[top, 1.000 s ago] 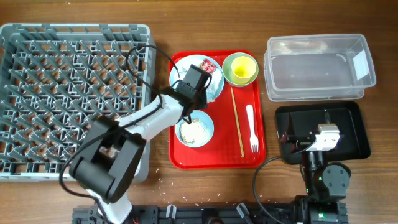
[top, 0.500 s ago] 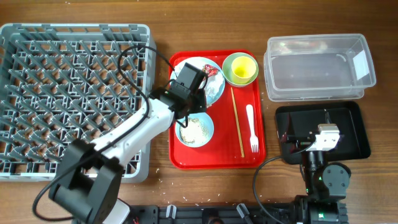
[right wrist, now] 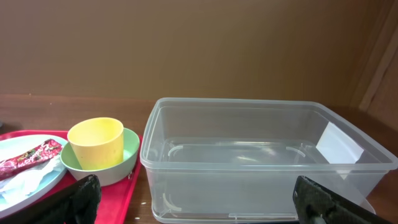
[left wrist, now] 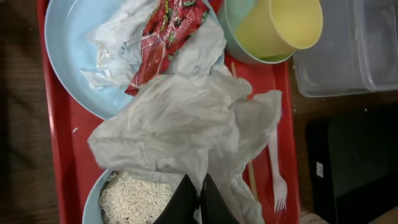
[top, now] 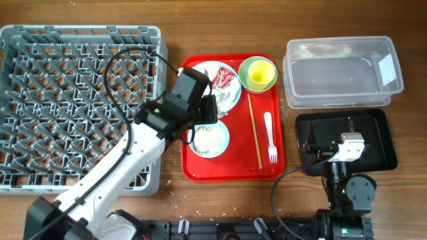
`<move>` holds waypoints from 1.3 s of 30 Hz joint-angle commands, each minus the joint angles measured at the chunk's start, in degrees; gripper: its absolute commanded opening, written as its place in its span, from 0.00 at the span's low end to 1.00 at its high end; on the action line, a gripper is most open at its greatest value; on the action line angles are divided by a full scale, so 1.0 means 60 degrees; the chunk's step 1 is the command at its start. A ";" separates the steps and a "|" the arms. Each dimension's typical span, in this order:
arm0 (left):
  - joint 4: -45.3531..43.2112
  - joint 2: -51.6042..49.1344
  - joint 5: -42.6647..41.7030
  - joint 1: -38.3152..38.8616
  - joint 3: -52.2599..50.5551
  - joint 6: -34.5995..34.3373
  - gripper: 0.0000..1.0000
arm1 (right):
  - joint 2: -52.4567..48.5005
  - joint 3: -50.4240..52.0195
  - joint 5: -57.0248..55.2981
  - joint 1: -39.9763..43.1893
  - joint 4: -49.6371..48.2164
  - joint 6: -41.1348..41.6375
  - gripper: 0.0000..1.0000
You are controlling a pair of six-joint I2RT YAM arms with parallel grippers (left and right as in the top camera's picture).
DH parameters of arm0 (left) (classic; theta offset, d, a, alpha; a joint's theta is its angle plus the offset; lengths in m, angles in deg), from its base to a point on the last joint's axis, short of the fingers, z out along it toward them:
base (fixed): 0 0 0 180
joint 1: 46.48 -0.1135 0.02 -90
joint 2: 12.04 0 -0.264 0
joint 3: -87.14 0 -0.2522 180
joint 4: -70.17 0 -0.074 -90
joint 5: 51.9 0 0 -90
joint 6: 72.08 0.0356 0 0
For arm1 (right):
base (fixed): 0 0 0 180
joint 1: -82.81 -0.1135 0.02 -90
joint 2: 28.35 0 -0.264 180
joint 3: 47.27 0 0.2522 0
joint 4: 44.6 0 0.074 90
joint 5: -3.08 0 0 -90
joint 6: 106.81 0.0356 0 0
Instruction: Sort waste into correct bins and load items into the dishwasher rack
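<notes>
One red tray (top: 233,168) lying flat on wooden table (top: 220,27), approx. mid-table, long sides running front to back. Plain brown wall (right wrist: 186,43) behind, wood trim at rt.

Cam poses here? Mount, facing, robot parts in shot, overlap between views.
Overhead: above the table, facing straight down on the grey plastic dishwasher rack and red serving tray; both arms show, the left arm over the tray.
Left wrist: on the left arm, facing down at the tray; its shut left gripper pinches the crumpled white paper napkin.
Right wrist: low, facing level at the clear plastic rectangular tub; the open right gripper shows at the bottom corners.
Shared: tub and small yellow-green cup appear in all three.
</notes>
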 commanded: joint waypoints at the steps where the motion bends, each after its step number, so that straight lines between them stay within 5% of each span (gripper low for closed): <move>1: 0.0109 0.0200 -0.0328 0.0029 0.0127 0.0040 0.04 | 0.0000 0.0007 0.0113 -0.0040 -0.0022 0.0080 1.00; 8: 0.0087 -0.0412 -0.0619 0.0459 0.0127 0.0044 0.04 | -0.0004 0.0007 0.0113 -0.0040 -0.0018 0.0080 1.00; 10: -0.0109 -0.0488 0.0266 0.0459 0.0127 0.0044 0.04 | 0.0000 0.0007 0.0113 -0.0040 -0.0022 0.0080 1.00; 13: -0.1242 -0.0535 0.2969 0.0459 0.0127 0.0047 0.04 | 0.0000 0.0007 0.0113 -0.0040 -0.0018 0.0080 1.00; 20: -0.3956 -0.2579 0.3147 0.0331 0.0127 0.0124 0.08 | -0.0004 0.0007 0.0113 -0.0040 -0.0022 0.0080 1.00; 21: -0.3985 -0.2743 0.3144 0.0295 0.0127 0.0120 0.13 | -0.0004 0.0007 0.0113 -0.0040 -0.0022 0.0076 1.00; 23: -0.3909 -0.2918 0.3144 0.0138 0.0127 0.0120 0.61 | 0.0000 0.0007 0.0113 -0.0040 -0.0018 0.0080 1.00; 24: -0.3880 -0.2907 0.3144 0.0095 0.0127 0.0120 0.69 | -0.0004 0.0007 0.0113 -0.0040 -0.0022 0.0080 1.00; 31: -0.2295 -0.0630 0.3144 0.0076 0.0127 0.0120 0.77 | -0.0004 0.0007 0.0113 -0.0040 -0.0018 0.0080 1.00; 34: -0.0648 0.0812 0.3144 -0.0237 0.0127 0.0117 1.00 | -0.0004 0.0007 0.0113 -0.0040 -0.0018 0.0080 0.99; 39: 0.1807 0.2065 0.3096 -0.1818 0.0127 0.0044 1.00 | -0.0004 0.0007 0.0113 -0.0040 -0.0018 0.0080 1.00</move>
